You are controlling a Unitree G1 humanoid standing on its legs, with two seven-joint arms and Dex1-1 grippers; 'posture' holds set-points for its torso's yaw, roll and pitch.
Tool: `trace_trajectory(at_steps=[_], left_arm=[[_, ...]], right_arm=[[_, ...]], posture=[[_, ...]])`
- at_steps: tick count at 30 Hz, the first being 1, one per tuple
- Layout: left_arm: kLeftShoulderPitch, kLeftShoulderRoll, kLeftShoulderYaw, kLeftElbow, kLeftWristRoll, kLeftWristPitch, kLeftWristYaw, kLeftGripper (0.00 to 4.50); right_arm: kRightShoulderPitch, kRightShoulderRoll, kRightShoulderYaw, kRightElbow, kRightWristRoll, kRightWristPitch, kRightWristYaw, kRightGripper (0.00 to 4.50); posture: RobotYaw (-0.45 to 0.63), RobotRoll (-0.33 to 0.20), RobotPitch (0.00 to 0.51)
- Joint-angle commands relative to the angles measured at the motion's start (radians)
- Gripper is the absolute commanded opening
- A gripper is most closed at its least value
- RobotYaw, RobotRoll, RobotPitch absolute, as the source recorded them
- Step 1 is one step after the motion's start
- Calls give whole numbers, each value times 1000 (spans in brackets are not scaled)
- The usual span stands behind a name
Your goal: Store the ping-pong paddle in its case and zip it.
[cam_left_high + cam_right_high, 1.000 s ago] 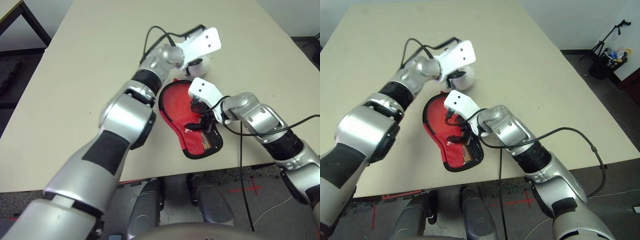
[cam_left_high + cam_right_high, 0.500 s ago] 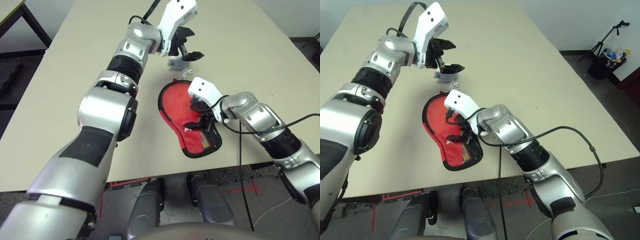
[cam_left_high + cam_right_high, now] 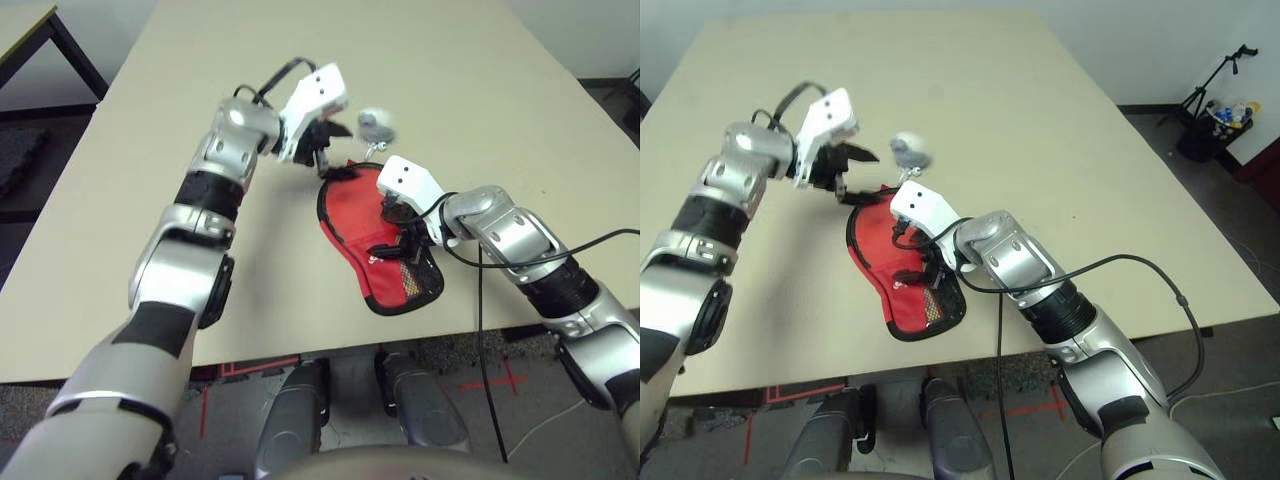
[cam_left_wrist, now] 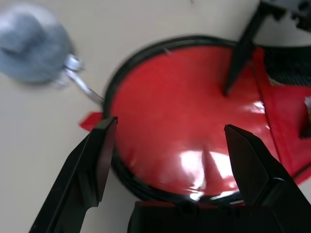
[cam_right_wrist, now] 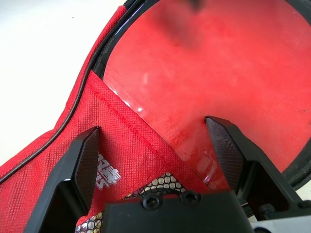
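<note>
- One case lies at centre frame near the table's front edge, mouth zipped shut, the ping-pong paddle inside with its red face showing.
- Pom-pom sits just above the case.
- Left gripper, fingers spread wide, holds nothing, poised at the case's upper rim.
- Right gripper, fingers equally wide, hangs over the mesh pocket.
- Since half a second ago, the left gripper has dropped from over the pom-pom down-left to the rim.
</note>
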Motion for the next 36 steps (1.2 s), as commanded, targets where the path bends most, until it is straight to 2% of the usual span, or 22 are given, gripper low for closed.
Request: trace_trajectory(at_steps=[1, 10, 20, 29, 33, 36], left_arm=[[45, 6, -16, -52, 2, 17, 25, 4480], [116, 1, -52, -39, 13, 7, 81, 4480], [119, -17, -76, 55, 36, -30, 134, 4480], [119, -28, -82, 64, 41, -24, 139, 4480], [119, -30, -81, 64, 41, -23, 138, 4480], [119, -36, -83, 55, 40, -18, 136, 4480]], right_arm=[[48, 4, 53, 79, -17, 32, 1, 4500], [49, 4, 46, 82, -17, 31, -3, 4500], [14, 8, 9, 111, -16, 23, -12, 4500], [-185, -2, -128, 238, -4, 15, -40, 4500], [-253, 44, -218, 330, -16, -46, -146, 4500], [-297, 151, -358, 441, -10, -197, -326, 4500]], posture=[[-61, 0, 173], [-67, 0, 176], [-67, 0, 177], [-65, 0, 177], [-68, 0, 178], [-68, 0, 180]])
